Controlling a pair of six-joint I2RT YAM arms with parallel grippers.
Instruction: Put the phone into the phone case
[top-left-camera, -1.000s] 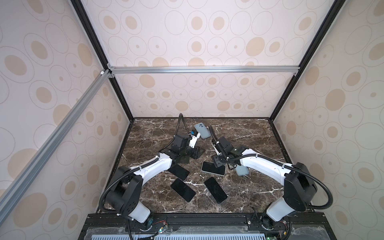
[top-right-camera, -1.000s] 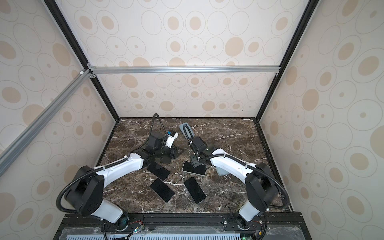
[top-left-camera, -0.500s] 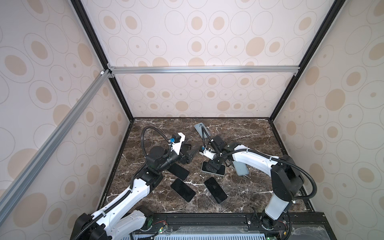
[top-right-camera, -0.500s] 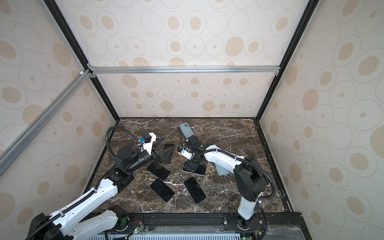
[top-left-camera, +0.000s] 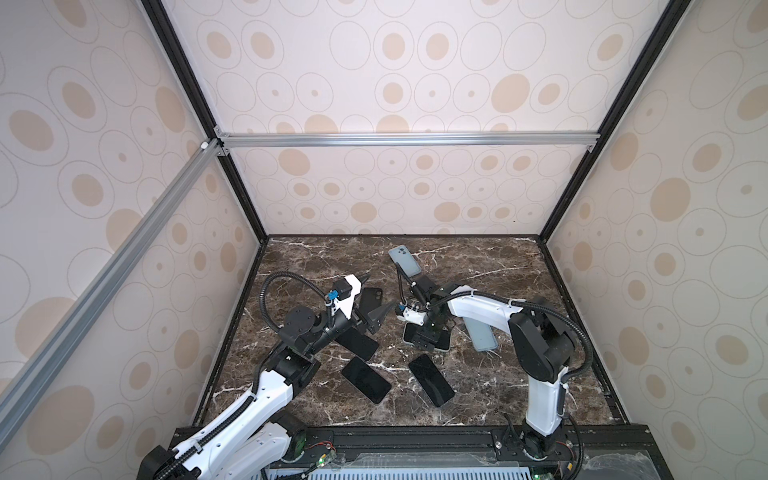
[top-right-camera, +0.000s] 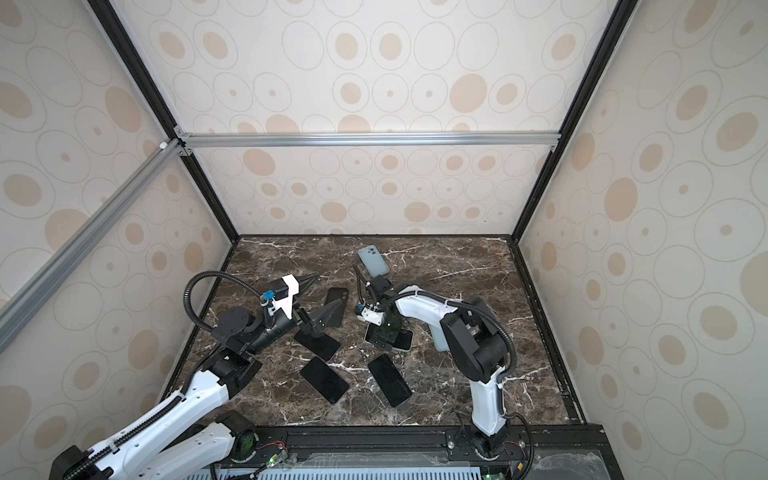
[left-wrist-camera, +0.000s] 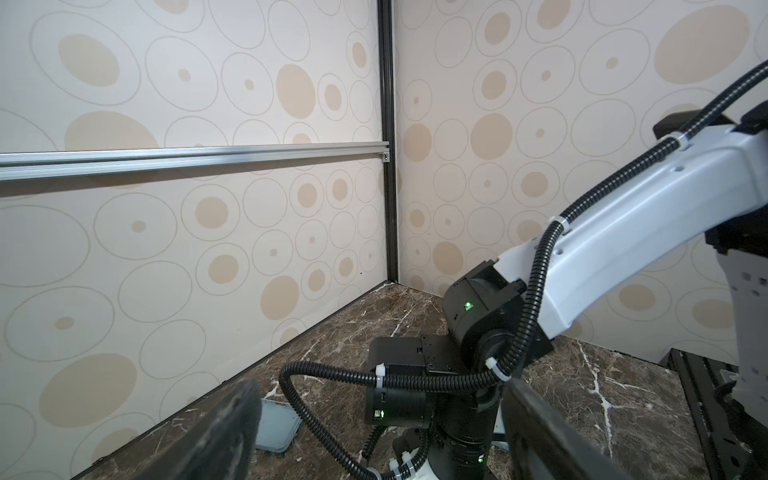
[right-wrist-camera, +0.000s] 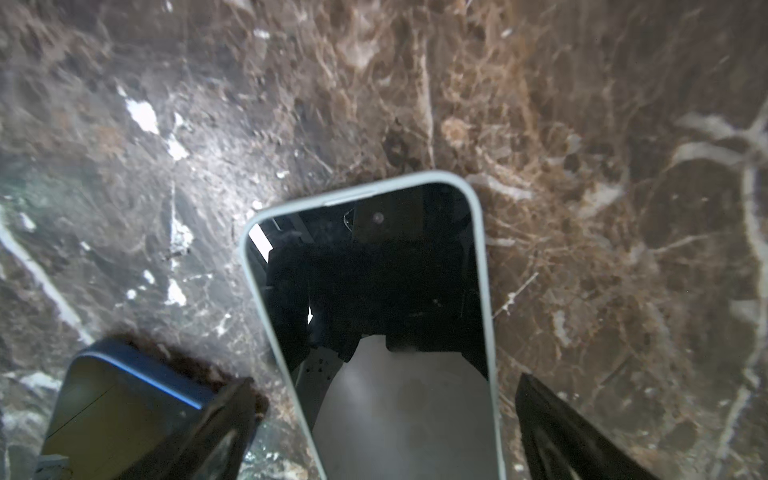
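Observation:
A phone with a dark screen sits in a pale-rimmed phone case (right-wrist-camera: 374, 311) flat on the marble. In both top views it lies mid-table, mostly under my right gripper (top-left-camera: 429, 340) (top-right-camera: 388, 337). That gripper points straight down over it, open, with its fingers (right-wrist-camera: 561, 432) either side of the case and apart from it. My left gripper (top-left-camera: 380, 291) (top-right-camera: 328, 291) hangs raised to the left, open and empty; its fingers (left-wrist-camera: 216, 436) frame the right arm in the left wrist view.
Grey-blue phones lie face down at the back (top-left-camera: 405, 262) (left-wrist-camera: 276, 424) and on the right (top-left-camera: 480, 334). A black case or phone back (top-left-camera: 372, 297) lies under the left gripper. Bare black phones lie nearer the front (top-left-camera: 357, 343) (top-left-camera: 365, 380) (top-left-camera: 430, 384). A dark blue phone (right-wrist-camera: 124, 395) adjoins the right gripper.
Both grippers have opened. The left arm has drawn back to the front left and lifted. The right gripper has swung to point down over the cased phone, which now lies free.

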